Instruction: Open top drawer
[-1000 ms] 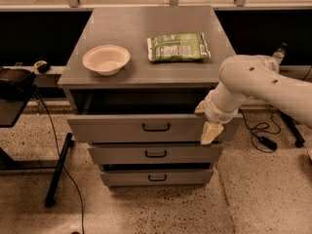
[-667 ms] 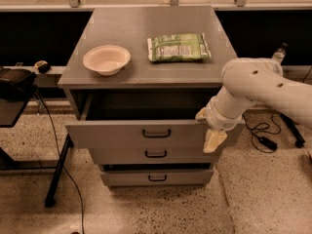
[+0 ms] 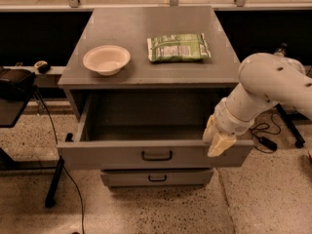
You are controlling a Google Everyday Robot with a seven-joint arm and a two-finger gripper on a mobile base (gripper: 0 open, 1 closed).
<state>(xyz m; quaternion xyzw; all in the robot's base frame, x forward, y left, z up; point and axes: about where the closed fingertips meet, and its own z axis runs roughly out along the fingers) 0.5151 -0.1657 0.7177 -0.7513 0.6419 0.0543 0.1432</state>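
The top drawer [image 3: 107,156] is standing well out from the cabinet [image 3: 146,23]. The gripper [image 3: 217,140] is hanging at its front edge, right of the handle [image 3: 156,155]. Whether it's gripping, I cannot tell.

My cream gripper [image 3: 218,143] sits at the grey top drawer [image 3: 112,155], front right. I see an off-white bowl [image 3: 106,59], a green packet [image 3: 178,47].
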